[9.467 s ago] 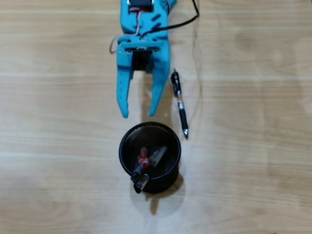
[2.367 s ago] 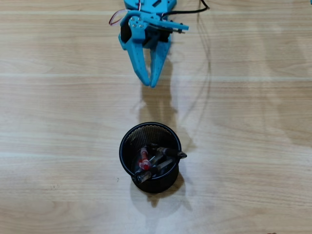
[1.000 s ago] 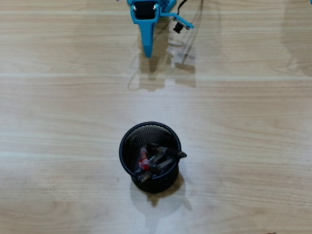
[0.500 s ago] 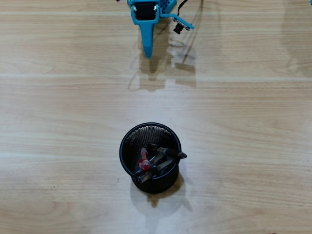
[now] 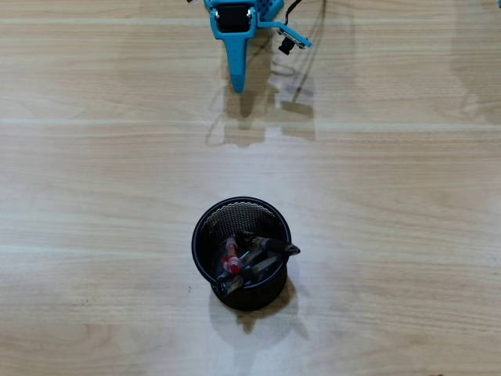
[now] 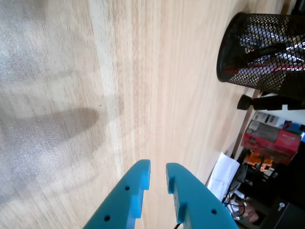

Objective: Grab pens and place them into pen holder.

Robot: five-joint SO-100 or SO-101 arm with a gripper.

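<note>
- The black wire-mesh pen holder point(image 5: 241, 252) stands toward the near-middle of the table point(image 5: 407, 235), well apart from the arm at the far edge in the overhead view.
- Pens point(image 5: 249, 262) lean inside it, among them a red-and-transparent pen point(image 5: 230, 258) and a black one whose tip point(image 5: 291, 250) pokes over the rim; I cannot count them for sure through the mesh.
- No loose pen shows anywhere on the table, so the job looks finished to me.
- The turquoise end effector point(image 6: 157, 175) is nearly closed, only a slim gap between its fingers, and it carries nothing.
- The step in hand seems to be parking the arm: keep it high and clear of the holder, since a nudge could tip the cup and spill the pens.
</note>
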